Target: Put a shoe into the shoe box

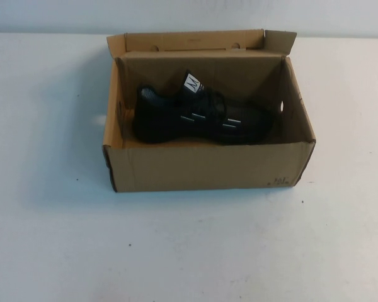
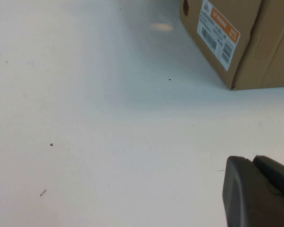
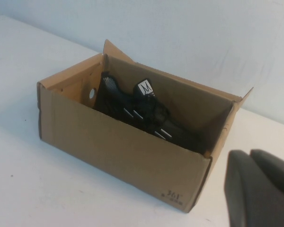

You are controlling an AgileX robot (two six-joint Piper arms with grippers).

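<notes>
The shoe (image 1: 198,116) lies inside the shoe box (image 1: 201,167); my left gripper (image 2: 258,194) and right gripper (image 3: 260,189) sit back over bare table (image 1: 50,239), each cropped, and both are shut.

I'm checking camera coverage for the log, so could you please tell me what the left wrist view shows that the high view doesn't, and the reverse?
Only the left wrist view shows the orange and white label on the shoe box's end wall, plus more of the left gripper low over the table, away from the box. Only the high view shows the shoe lying inside the open box, with just the tip of the left gripper in frame. Both show the shoe box on the white table.
</notes>
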